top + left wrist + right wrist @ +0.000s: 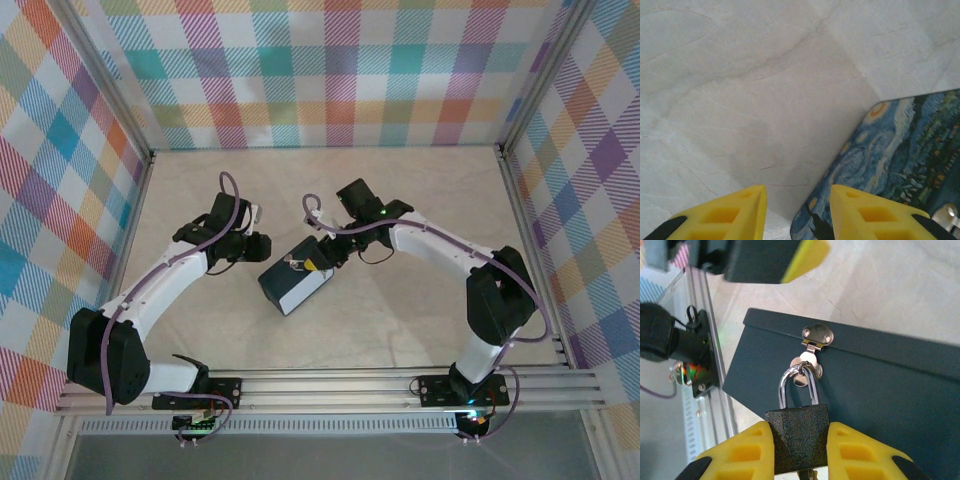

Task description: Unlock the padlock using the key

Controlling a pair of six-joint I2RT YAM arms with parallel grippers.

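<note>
The padlock (797, 440) has a black, grainy body and a shiny shackle (799, 385). The shackle is hooked through the hasp (807, 371) on the dark side of the tin box (880, 385). My right gripper (800, 435) is shut on the padlock's body, one yellow finger on each side. A sliver of brass-coloured metal (811, 474) pokes out under the body; I cannot tell whether it is the key. My left gripper (797, 195) is open with nothing in it, well above the table at the box's painted lid (905, 155). From above, both grippers (262, 245) (325, 262) flank the box (295, 285).
The box lies mid-table on the pale marble-look surface (400, 320). Plaid walls enclose three sides, and aluminium rails (330, 385) run along the near edge. The left gripper's yellow finger (805, 252) hangs just beyond the box in the right wrist view.
</note>
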